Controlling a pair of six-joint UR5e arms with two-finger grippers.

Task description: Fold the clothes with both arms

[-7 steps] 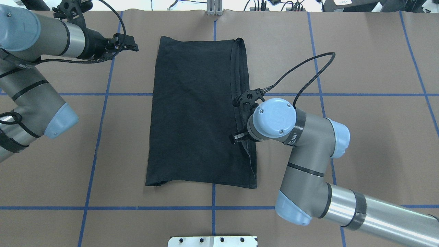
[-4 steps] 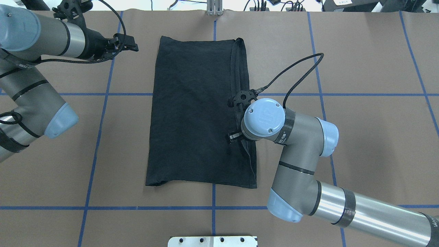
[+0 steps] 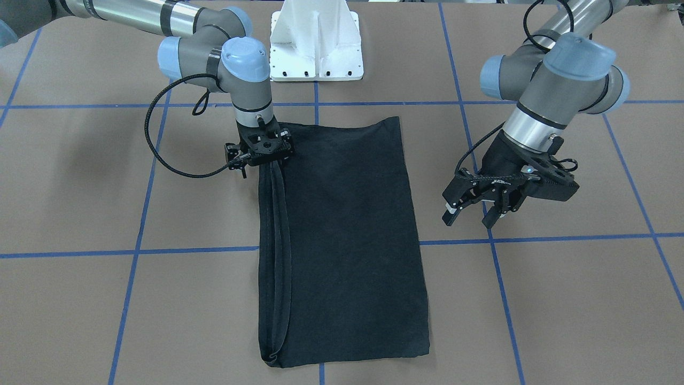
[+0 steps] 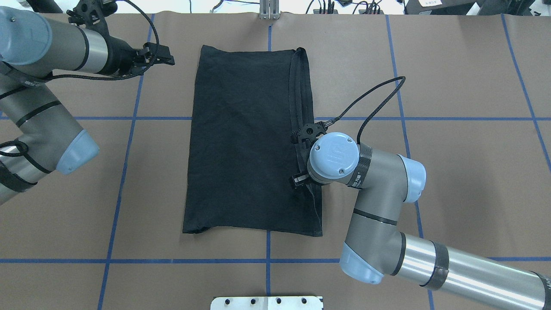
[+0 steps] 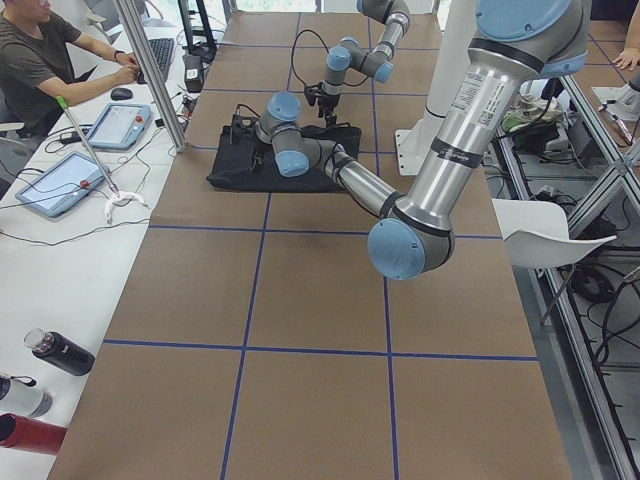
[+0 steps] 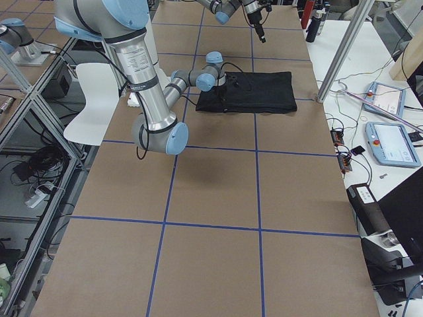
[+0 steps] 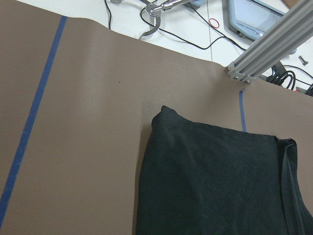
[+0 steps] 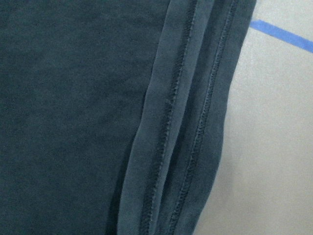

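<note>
The black T-shirt (image 4: 245, 142) lies flat on the brown table, folded into a long rectangle, plain side up; no logo shows. Its layered hems run along its right edge (image 8: 186, 122). It also shows in the front view (image 3: 347, 240) and the left wrist view (image 7: 210, 181). My right gripper (image 3: 263, 159) points straight down onto that hemmed edge, near the half closest to my base. Its fingertips are hidden under the wrist (image 4: 301, 157), so I cannot tell if it is open or shut. My left gripper (image 3: 469, 219) hangs open and empty above bare table beside the shirt's far left corner (image 4: 168, 58).
The white base pedestal (image 3: 316, 48) stands at the near table edge (image 4: 267, 302). An aluminium post (image 7: 264, 49) rises at the far edge. Blue tape lines grid the table. An operator (image 5: 40, 60) with tablets sits at a side desk; bottles (image 5: 60, 352) lie there.
My right wrist slid left over the shirt's hemmed edge, then back slightly and toward my base. The shirt has not moved. The left arm is almost still.
</note>
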